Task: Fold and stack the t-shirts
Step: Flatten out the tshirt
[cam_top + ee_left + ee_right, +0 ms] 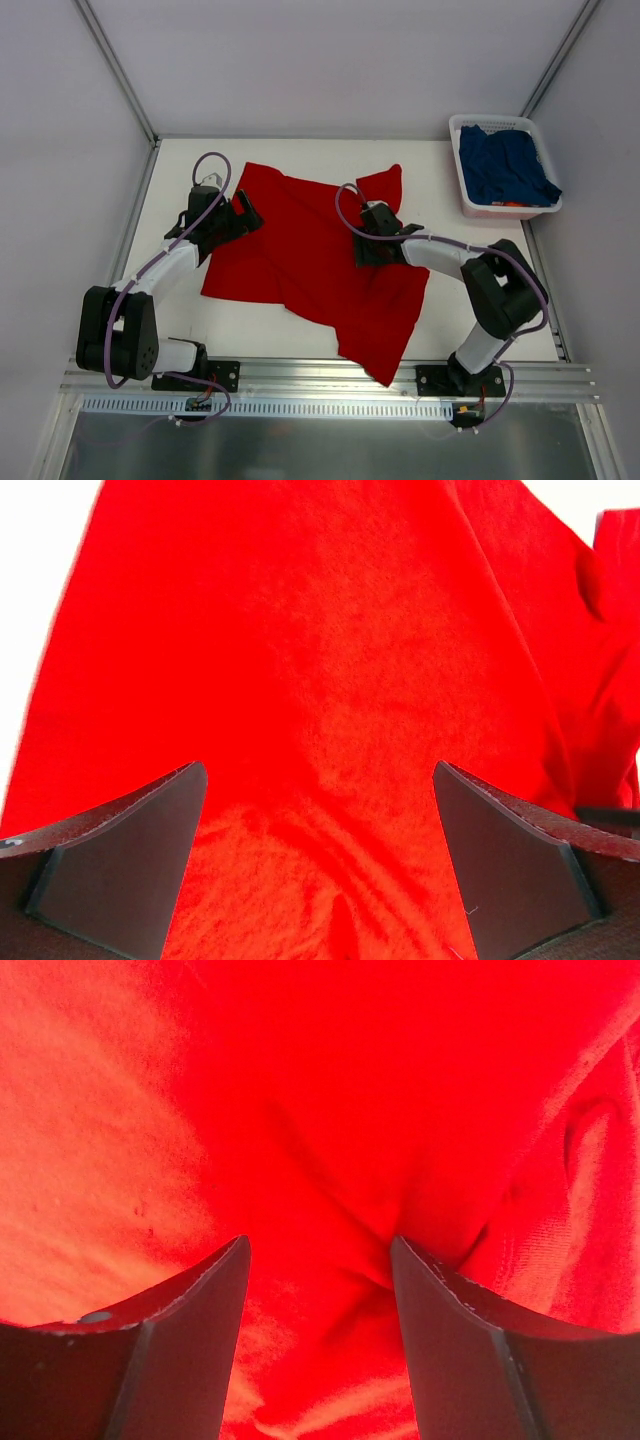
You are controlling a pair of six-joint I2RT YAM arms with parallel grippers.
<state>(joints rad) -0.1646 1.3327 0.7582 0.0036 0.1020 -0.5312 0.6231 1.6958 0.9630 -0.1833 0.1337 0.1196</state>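
Now both arms stretch low onto the red t-shirt (320, 265). Left tool (320, 770), at its 10 o'clock edge, gapes wide; right tool (320, 1245), toward 3 o'clock, narrower but unclosed.

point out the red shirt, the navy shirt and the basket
red t-shirt (310, 255), top external view, flat middle of the spread cloth
navy t-shirt (505, 165), top external view, bunched cloth inside the basket
white basket (478, 211), top external view, its near wall

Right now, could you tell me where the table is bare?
Bare: the far table strip behind the red t-shirt, and the patch between it and the white basket. Crowded: the middle, left pincer and right pincer over the shirt.
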